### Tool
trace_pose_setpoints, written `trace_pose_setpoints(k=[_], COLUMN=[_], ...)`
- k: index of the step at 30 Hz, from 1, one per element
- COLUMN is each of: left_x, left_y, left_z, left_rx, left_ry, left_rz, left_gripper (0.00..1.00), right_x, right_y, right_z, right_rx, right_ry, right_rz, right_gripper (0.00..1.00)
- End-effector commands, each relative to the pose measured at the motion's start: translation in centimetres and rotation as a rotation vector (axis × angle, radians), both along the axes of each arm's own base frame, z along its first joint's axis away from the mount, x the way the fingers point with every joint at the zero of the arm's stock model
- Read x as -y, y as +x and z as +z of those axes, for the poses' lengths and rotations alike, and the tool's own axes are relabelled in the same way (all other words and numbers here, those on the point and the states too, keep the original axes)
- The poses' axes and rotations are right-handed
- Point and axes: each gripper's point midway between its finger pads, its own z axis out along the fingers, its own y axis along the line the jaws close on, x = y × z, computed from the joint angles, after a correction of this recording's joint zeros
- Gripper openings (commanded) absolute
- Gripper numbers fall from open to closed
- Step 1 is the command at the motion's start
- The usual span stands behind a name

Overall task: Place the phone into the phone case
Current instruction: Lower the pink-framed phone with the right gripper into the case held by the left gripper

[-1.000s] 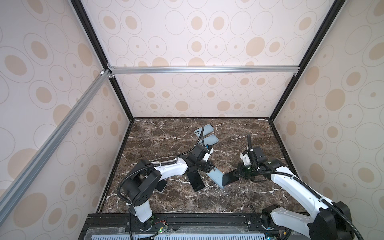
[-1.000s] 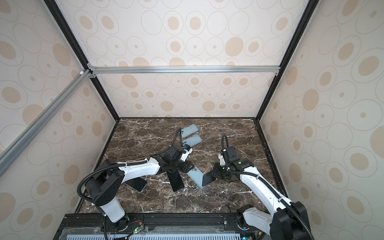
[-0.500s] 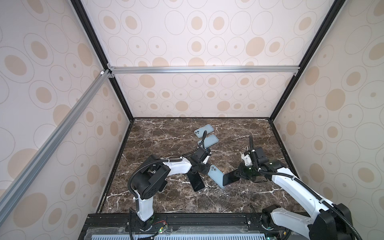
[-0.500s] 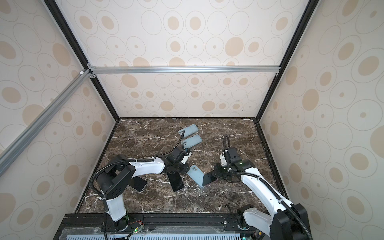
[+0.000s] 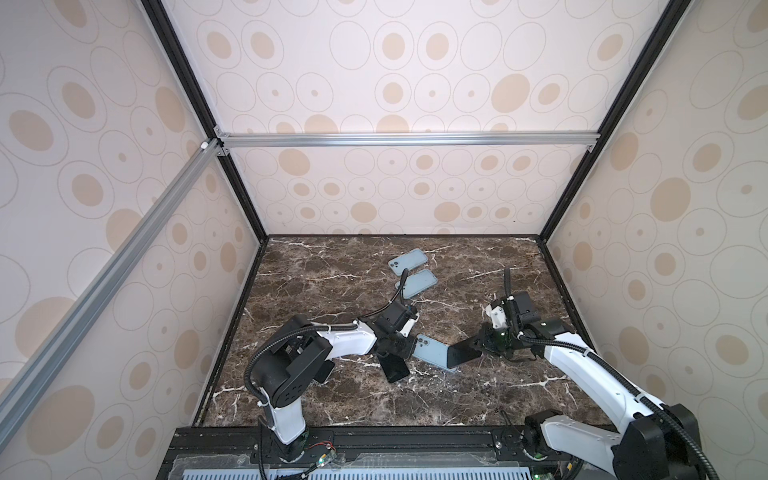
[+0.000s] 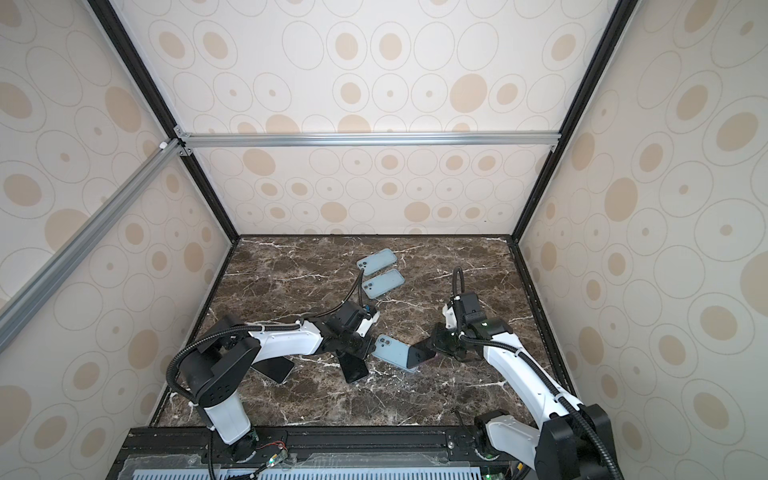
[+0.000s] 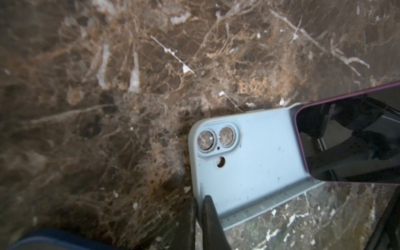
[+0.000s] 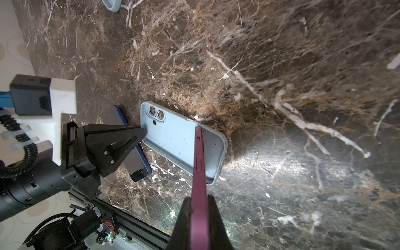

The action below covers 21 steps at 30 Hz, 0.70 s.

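An empty light-blue phone case [image 5: 430,352] [image 6: 390,352] lies open side up in the middle of the marble floor. My left gripper [image 5: 409,345] [image 6: 368,345] [image 7: 201,198] is shut on the case's rim [image 7: 195,173] by the camera holes; it also shows in the right wrist view [image 8: 142,129]. My right gripper [image 5: 484,344] [image 6: 440,344] [image 8: 199,207] is shut on a phone [image 5: 463,353] [image 6: 420,354] [image 8: 199,164] with a purple edge and dark screen [image 7: 350,138]. The phone is tilted, its low end over the case's end away from the camera holes.
Two blue phone cases [image 5: 408,261] [image 5: 417,284] lie towards the back. A dark phone with a blue edge [image 5: 392,369] [image 8: 135,161] lies under my left gripper. Another dark phone [image 6: 276,368] lies by the left arm. Walls close in three sides.
My left gripper has come down towards the front and shut on the case's rim. The right arm and the phone have hardly moved.
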Motion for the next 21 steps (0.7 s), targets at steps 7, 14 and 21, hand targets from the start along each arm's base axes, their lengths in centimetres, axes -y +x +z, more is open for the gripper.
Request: trace_pose_setpoints(k=[7, 14, 21], left_x=[1.6, 1.7, 1.5], left_y=[-2.1, -2.0, -2.3], left_z=[1.1, 1.2, 1.8], left_rx=[-0.091, -0.089, -0.099], left_ry=[-0.126, -0.140, -0.174], left_rz=[0.010, 0.021, 0.050], left_gripper=[0.11, 0.13, 0.14], right_x=[-1.6, -2.7, -2.6], right_y=[0.7, 0.0, -0.4], right_z=[1.7, 1.2, 0.1], right_rx=[0.150, 0.202, 0.145], right_ry=[0.098, 0.190, 0.206], right_rz=[0.097, 0.126, 0.082], right_gripper=[0.00, 0.00, 0.00])
